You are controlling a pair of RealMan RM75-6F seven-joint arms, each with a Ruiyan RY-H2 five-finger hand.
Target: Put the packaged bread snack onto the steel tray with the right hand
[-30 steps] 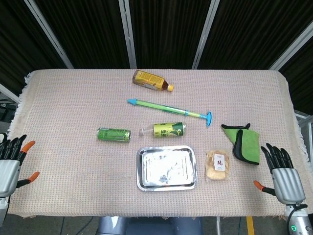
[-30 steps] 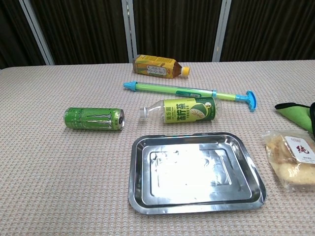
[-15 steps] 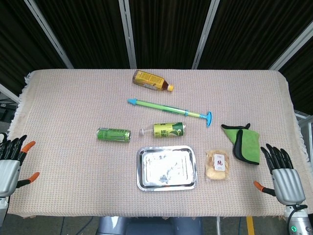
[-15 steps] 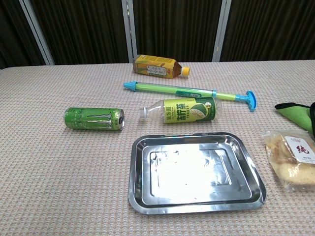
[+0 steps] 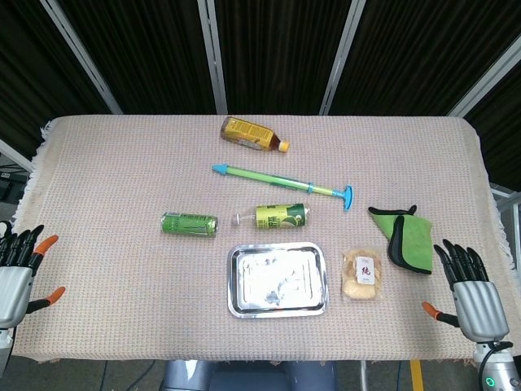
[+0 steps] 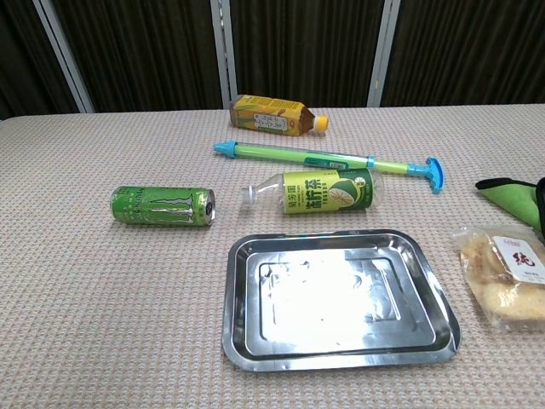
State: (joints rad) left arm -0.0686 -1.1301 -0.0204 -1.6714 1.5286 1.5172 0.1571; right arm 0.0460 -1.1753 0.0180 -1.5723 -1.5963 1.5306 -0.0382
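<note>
**Task Items: Position and Condition**

The clear plastic packet of pale bread snack with a white label lies flat on the woven tablecloth, sealed, just beside the tray's right edge and apart from it. The shiny rectangular steel tray with rounded corners sits flat near the table's front edge, holding nothing.

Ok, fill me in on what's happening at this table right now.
Nothing is being handled. The right hand sits open at the table's near right edge and the left hand open at the near left. The packaged bread snack lies on the cloth just right of the steel tray, which holds nothing. The move to the tray has not begun.
</note>
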